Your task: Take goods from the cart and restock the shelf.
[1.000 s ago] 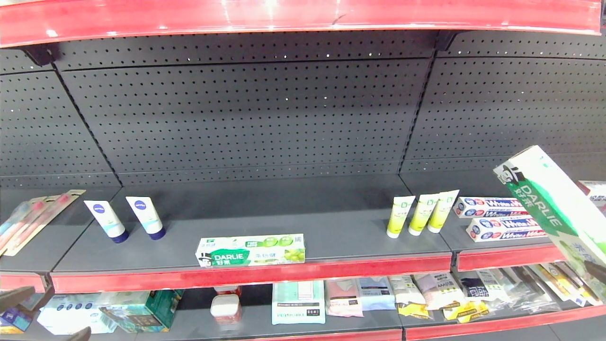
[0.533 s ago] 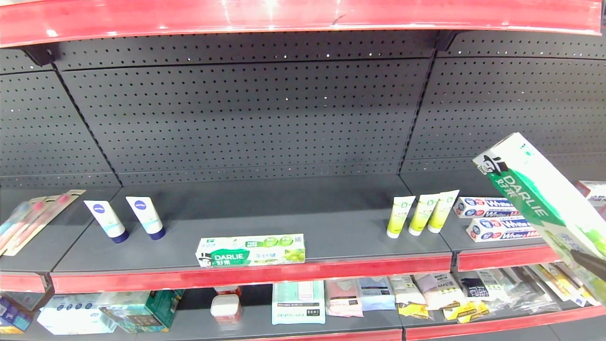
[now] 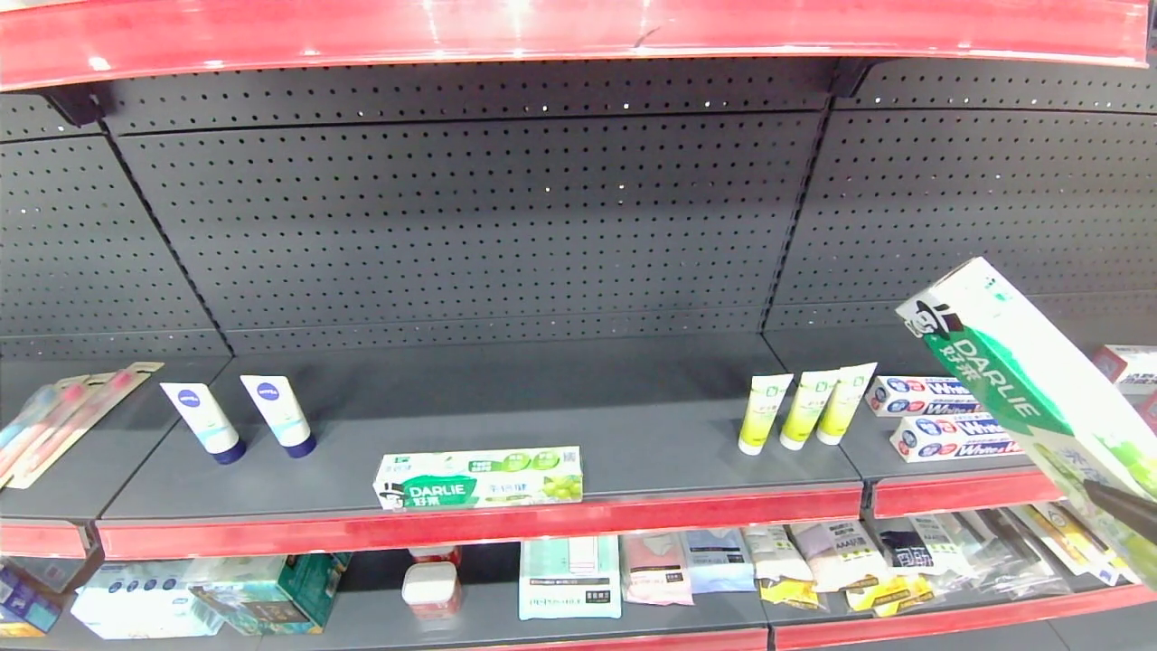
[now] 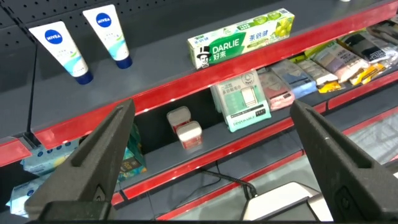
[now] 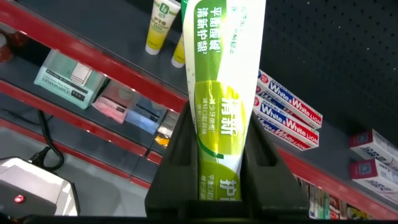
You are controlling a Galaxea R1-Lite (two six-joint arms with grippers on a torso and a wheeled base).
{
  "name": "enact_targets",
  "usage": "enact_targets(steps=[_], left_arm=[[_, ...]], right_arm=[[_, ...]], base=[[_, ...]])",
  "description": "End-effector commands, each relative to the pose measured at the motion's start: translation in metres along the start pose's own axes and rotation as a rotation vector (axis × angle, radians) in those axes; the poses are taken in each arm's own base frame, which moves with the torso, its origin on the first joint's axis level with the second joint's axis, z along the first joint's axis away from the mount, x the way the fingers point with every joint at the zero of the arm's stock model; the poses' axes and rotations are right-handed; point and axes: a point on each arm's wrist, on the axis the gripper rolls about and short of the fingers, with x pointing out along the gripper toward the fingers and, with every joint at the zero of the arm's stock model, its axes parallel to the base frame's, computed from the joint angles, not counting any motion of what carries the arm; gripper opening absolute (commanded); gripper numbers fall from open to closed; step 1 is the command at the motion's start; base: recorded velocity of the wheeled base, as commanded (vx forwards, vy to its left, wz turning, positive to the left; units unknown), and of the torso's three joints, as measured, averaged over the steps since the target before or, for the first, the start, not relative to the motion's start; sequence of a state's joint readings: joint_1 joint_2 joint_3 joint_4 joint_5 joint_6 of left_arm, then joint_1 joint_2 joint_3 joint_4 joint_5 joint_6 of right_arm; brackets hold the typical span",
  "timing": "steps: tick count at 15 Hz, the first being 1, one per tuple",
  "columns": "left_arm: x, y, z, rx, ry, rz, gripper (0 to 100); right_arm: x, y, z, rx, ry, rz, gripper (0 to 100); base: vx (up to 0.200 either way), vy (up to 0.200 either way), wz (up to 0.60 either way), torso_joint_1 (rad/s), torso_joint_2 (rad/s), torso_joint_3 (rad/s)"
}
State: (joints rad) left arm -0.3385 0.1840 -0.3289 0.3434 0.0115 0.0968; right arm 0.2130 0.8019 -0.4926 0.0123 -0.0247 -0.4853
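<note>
My right gripper (image 5: 221, 152) is shut on a green and white toothpaste box (image 5: 227, 93). In the head view that box (image 3: 1021, 389) hangs tilted at the far right, in front of the grey shelf (image 3: 633, 416), with a dark finger (image 3: 1121, 502) across its lower end. A matching toothpaste box (image 3: 479, 477) lies flat along the shelf's front edge, left of centre. My left gripper (image 4: 211, 112) is open and holds nothing, low in front of the lower shelf, with the lying box (image 4: 239, 38) farther off.
Two blue-capped tubes (image 3: 239, 418) stand at the shelf's left and three yellow-green tubes (image 3: 804, 407) at its right. Red and blue toothpaste boxes (image 3: 949, 420) lie beyond them, toothbrush packs (image 3: 63, 416) far left. Packets (image 3: 569, 574) crowd the lower shelf. Bare shelf lies mid-way.
The held toothpaste box has moved left and slightly up, toward the shelf. The left gripper's fingertips, at the head view's lower left corner a second ago, have dropped out of it.
</note>
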Motion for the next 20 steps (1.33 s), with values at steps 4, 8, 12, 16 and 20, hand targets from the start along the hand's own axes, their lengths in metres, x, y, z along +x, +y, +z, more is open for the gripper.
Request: enact_targets(steps=[4, 8, 12, 16, 20], left_arm=[[0.001, -0.001, -0.007, 0.000, 0.008, -0.002, 100], [0.002, -0.001, -0.008, 0.000, 0.010, -0.004, 100], [0.000, -0.001, -0.009, 0.000, 0.001, -0.001, 100], [-0.002, -0.003, -0.035, -0.001, -0.046, 0.008, 100], [0.000, -0.004, -0.044, -0.029, -0.041, 0.027, 100]], right_arm=[[0.001, 0.000, 0.000, 0.000, 0.004, 0.003, 0], [0.002, 0.001, -0.001, -0.003, 0.009, 0.007, 0], [0.001, -0.002, 0.004, -0.001, -0.007, 0.000, 0], [0.010, -0.007, 0.021, -0.001, -0.041, 0.049, 0], [0.040, -0.007, 0.045, -0.012, -0.047, 0.157, 0]], base=[[0.000, 0.000, 0.45, 0.003, 0.00, -0.002], [0.000, 0.000, 0.60, 0.010, 0.00, -0.002], [0.000, 0.000, 0.00, 0.000, 0.00, 0.000], [0.000, 0.000, 0.00, 0.000, 0.00, 0.000], [0.000, 0.000, 0.00, 0.000, 0.00, 0.000]])
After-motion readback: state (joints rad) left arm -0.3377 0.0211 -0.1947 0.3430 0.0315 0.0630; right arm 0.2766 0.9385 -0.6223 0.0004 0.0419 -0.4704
